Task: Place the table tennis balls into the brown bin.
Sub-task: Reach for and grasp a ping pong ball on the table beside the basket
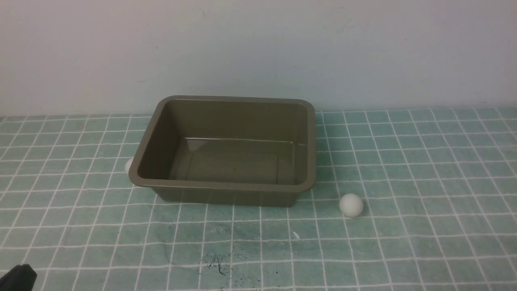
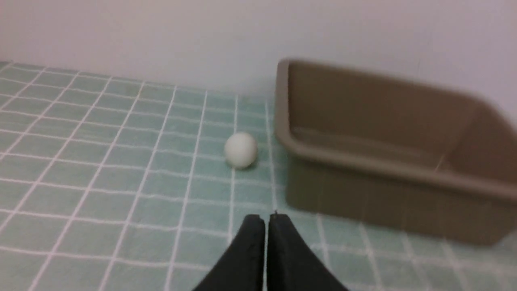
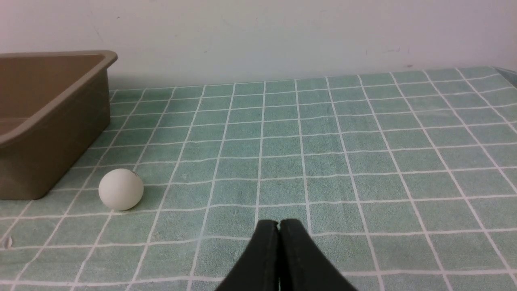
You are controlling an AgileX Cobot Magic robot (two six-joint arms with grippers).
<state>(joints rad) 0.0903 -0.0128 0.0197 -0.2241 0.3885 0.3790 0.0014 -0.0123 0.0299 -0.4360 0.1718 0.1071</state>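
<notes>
The brown bin stands in the middle of the green checked cloth, with nothing inside it. One white table tennis ball lies on the cloth off the bin's front right corner. A second ball peeks out from behind the bin's left wall. In the left wrist view that ball rests just beside the bin, a short way beyond my left gripper, whose black fingers are shut on nothing. My right gripper is shut and empty too, with the other ball off to its side, near the bin's corner.
A pale wall runs close behind the bin. A black part of my left arm shows at the front view's lower left corner. Dark specks mark the cloth in front of the bin.
</notes>
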